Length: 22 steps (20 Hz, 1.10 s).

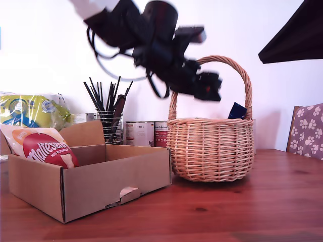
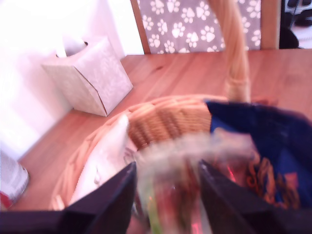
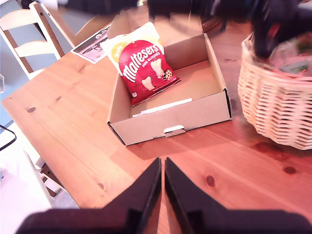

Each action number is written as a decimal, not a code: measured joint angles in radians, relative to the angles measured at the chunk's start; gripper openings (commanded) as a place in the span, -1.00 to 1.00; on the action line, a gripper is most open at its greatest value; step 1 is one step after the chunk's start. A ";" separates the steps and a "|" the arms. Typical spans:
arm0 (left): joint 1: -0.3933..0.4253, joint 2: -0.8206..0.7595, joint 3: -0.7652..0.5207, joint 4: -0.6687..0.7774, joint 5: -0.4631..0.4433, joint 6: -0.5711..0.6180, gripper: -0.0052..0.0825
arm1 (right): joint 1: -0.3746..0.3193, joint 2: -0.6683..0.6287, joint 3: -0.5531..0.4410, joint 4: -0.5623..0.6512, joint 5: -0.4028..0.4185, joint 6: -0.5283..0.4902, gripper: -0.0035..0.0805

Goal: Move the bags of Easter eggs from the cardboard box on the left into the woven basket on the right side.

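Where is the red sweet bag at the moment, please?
The red sweet bag leans in the cardboard box at the exterior view's left, against its back corner, left of the woven basket.

The exterior view sits low, about level with the surface (image 1: pixel 242 212), and looks across it at a white wall, with the box (image 1: pixel 91 186) near on the exterior view's left and the basket (image 1: pixel 211 148) further back.

The first wrist view looks down along my first hand (image 2: pixel 165 195) from close above the basket (image 2: pixel 165 119); it is blurred.

The second wrist view looks from high up, past my second hand (image 3: pixel 162 185), down on the box (image 3: pixel 170 117) and the basket (image 3: pixel 278 107).

All three views share the basket; the exterior and second wrist views share the box.
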 measured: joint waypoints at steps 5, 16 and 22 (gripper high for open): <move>-0.002 -0.051 0.116 -0.377 -0.001 0.000 -0.92 | 0.000 0.000 0.000 -0.001 0.000 0.000 -0.95; 0.098 -0.472 -0.225 -0.584 -0.003 -0.046 -0.93 | 0.000 0.000 0.000 -0.002 0.000 0.000 -0.95; 0.291 -0.790 -0.613 -0.596 -0.053 -0.099 -0.93 | 0.000 0.000 0.000 -0.007 0.000 0.000 -0.95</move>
